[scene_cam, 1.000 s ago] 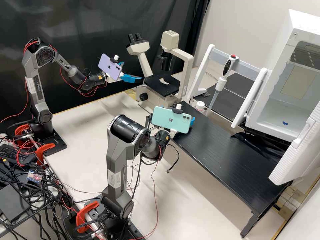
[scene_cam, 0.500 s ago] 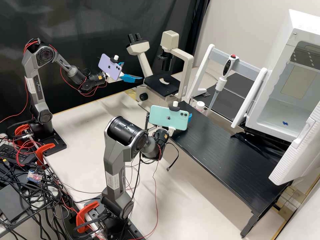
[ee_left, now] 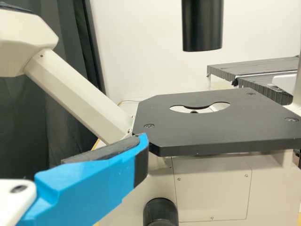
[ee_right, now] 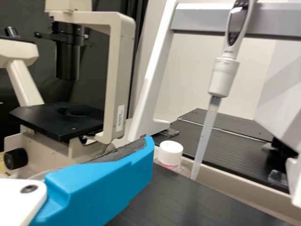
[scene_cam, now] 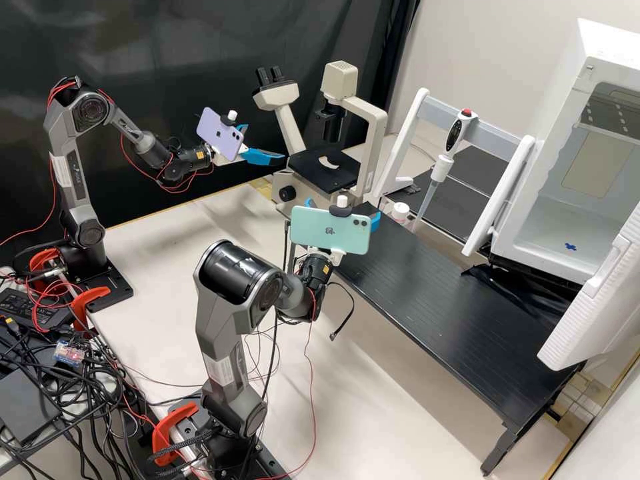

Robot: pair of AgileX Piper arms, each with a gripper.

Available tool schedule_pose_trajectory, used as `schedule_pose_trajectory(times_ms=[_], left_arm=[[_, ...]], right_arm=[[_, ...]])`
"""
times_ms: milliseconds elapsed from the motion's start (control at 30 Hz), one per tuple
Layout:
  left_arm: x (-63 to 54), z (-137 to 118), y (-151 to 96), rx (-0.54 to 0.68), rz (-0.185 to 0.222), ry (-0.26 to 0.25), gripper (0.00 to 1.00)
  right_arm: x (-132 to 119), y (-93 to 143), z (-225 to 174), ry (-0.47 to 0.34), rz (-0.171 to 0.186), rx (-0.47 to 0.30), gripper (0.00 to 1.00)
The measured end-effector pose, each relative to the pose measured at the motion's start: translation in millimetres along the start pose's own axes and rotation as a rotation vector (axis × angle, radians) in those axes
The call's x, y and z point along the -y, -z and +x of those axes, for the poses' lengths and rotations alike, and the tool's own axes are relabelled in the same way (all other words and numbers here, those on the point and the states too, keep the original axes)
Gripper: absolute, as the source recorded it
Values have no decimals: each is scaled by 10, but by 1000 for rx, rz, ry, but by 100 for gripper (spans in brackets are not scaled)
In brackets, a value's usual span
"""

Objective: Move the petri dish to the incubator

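My right gripper point(scene_cam: 343, 208) is over the near-left end of the black shelf, mostly behind its mint phone. In the right wrist view, a thin clear rim, seemingly the petri dish point(ee_right: 41, 174), lies against the inner side of a blue finger of the right gripper point(ee_right: 106, 186); most of the dish is hidden. The left gripper point(scene_cam: 265, 142) stands open and empty beside the microscope stage; in the left wrist view one finger of the left gripper point(ee_left: 94, 186) shows near the stage corner. The white incubator point(scene_cam: 617, 48) has its door open at the right, a blue mark on its floor.
Just beyond the right gripper are the microscope point(scene_cam: 323, 170), a white-capped bottle point(scene_cam: 400, 212) and a pipette point(scene_cam: 440, 167) hanging on a white stand point(scene_cam: 408, 137). The black shelf point(scene_cam: 453, 313) runs towards the incubator, whose opened door point(scene_cam: 593, 300) juts over its right end.
The right arm has drawn back, its gripper shifting left and slightly up in the high view, towards the microscope. The left arm has stayed where it was.
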Motion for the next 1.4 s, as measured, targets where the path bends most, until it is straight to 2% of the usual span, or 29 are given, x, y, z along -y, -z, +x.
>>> schedule_pose_trajectory(times_ms=[133,633,733,867,900,1233,1400], left_arm=[[0,0,0,0,0,0,100],[0,0,0,0,0,0,100],[0,0,0,0,0,0,100],[0,0,0,0,0,0,100],[0,0,0,0,0,0,100],[0,0,0,0,0,0,100],[0,0,0,0,0,0,100]], right_arm=[[79,-52,7,30,-5,17,100],[285,-273,55,118,23,101,100],[281,-307,64,116,45,112,100],[265,-323,75,115,44,112,100],[261,-321,79,113,44,111,0],[255,-330,76,115,41,111,0],[260,-326,75,123,55,105,0]])
